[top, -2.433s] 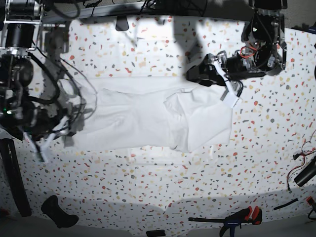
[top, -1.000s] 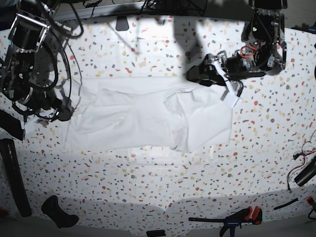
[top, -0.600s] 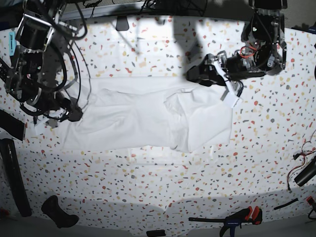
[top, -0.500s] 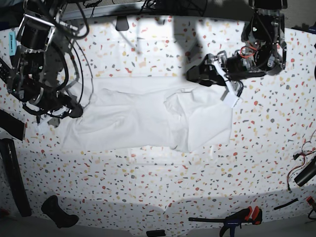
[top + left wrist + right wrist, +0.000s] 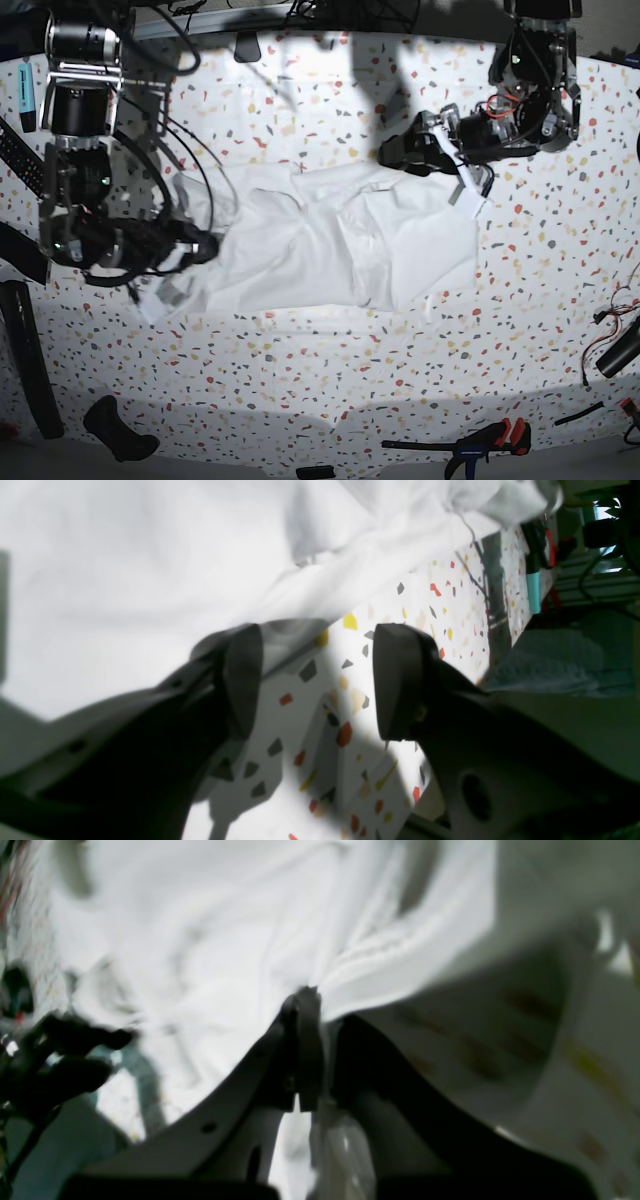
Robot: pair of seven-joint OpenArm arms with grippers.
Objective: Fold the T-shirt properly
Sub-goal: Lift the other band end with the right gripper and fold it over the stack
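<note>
Rumpled soft white T-shirt (image 5: 330, 235) on speckled tabletop (image 5: 300, 360), right fingers (image 5: 305, 1005) clamped on it, left fingers (image 5: 240, 675) apart

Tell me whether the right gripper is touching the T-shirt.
Touching. In the right wrist view the right gripper has its jaws shut on a pinched fold of the T-shirt.

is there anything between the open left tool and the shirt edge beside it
Nothing visible. The left tool stands open over bare speckled table, one finger already at the T-shirt hem.
</note>
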